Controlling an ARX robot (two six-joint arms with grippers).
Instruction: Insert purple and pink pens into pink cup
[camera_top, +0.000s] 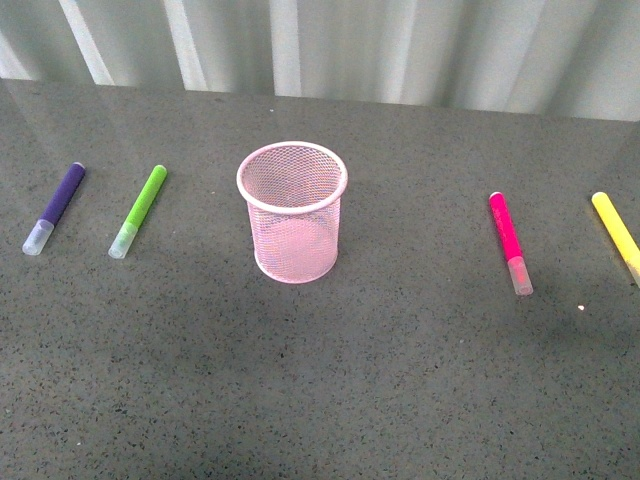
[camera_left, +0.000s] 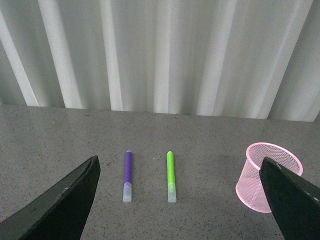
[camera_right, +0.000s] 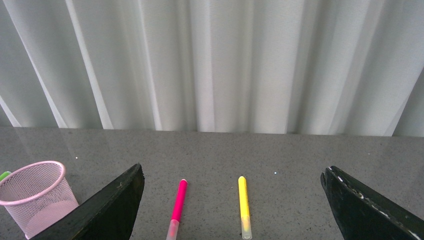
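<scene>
**On the counter, both pens lie loose, well apart from the cup**

Nearest the robot, the left gripper (camera_left: 178, 161) and the right gripper (camera_right: 233, 169) each hang over the counter (camera_top: 300, 400). Both have their jaws spread wide and nothing between them.

Further out, the pink pen (camera_top: 508, 240) lies flat, well to the right of the pink cup (camera_top: 292, 240), with its clear cap toward the robot. A yellow marker (camera_top: 615, 232) lies further right of the cup again. The cup stands upright with its mouth open, and nothing shows inside through the mesh.

Well to the cup's left lies the purple pen (camera_top: 55, 208), cap end also nearer. A lime green marker (camera_top: 138, 210) lies between it and the cup. Behind the cup hangs a pale curtain (camera_top: 400, 50).

Both pens look light, stiff and smooth, and their round barrels will probably roll if nudged. The coloured mid-barrel looks like the best place to grip, pinched across its width. The cap is a worse hold because it may slip or pull off. The mesh cup also looks light, so a pen striking its rim could tip or shove it, and a steep, centred entry seems safest.
</scene>
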